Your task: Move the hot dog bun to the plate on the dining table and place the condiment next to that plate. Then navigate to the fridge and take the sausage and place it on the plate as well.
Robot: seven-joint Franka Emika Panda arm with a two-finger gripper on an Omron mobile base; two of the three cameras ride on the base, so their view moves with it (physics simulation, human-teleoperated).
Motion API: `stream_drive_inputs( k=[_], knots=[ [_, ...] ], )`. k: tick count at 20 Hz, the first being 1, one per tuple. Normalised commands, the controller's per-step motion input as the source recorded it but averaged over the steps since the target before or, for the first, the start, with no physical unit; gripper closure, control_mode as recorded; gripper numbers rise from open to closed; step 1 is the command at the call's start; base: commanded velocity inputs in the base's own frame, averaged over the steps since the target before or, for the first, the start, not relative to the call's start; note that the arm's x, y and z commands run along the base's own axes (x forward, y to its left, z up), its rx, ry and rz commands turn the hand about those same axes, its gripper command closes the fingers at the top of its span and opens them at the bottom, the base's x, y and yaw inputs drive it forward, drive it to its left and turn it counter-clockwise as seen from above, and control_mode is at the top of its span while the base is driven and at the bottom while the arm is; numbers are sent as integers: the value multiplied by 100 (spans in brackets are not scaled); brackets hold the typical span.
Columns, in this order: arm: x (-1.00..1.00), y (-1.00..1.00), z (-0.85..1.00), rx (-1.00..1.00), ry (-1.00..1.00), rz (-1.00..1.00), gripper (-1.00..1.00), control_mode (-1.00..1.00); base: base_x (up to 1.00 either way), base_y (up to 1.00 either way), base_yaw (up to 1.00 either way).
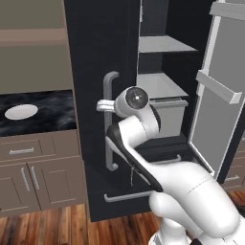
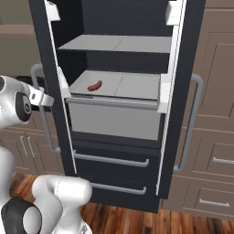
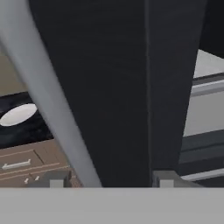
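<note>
A small reddish-brown sausage (image 2: 95,85) lies slightly curved on the pale grey middle shelf (image 2: 132,87) of the open black fridge (image 2: 183,91). The robot's two-finger gripper (image 3: 105,178) sits with its tips spread apart, holding nothing, right against the grey bar handle (image 3: 48,105) of the fridge door.

A white oval dish (image 1: 21,112) lies on the dark marbled tabletop (image 1: 52,112) left of the appliance. Below it sit brown cabinets (image 1: 38,172) with a drawer and two doors, each with silver pulls. Wood plank flooring (image 1: 52,227) runs along the bottom. More brown drawers (image 2: 215,160) stand at the far right side.
</note>
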Motion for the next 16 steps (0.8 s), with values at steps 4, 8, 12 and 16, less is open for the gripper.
stream_drive_inputs(
  k=[4,8,12,16],
  knots=[
    [-61,-60,33,17,15,-19,-100,-100,0,0,0],
    [-47,-68,45,20,20,-22,-100,-100,0,0,0],
    [-25,-74,46,18,24,-20,-100,-100,0,0,0],
    [13,-66,25,13,26,-10,-100,-100,0,0,0]
  ],
)
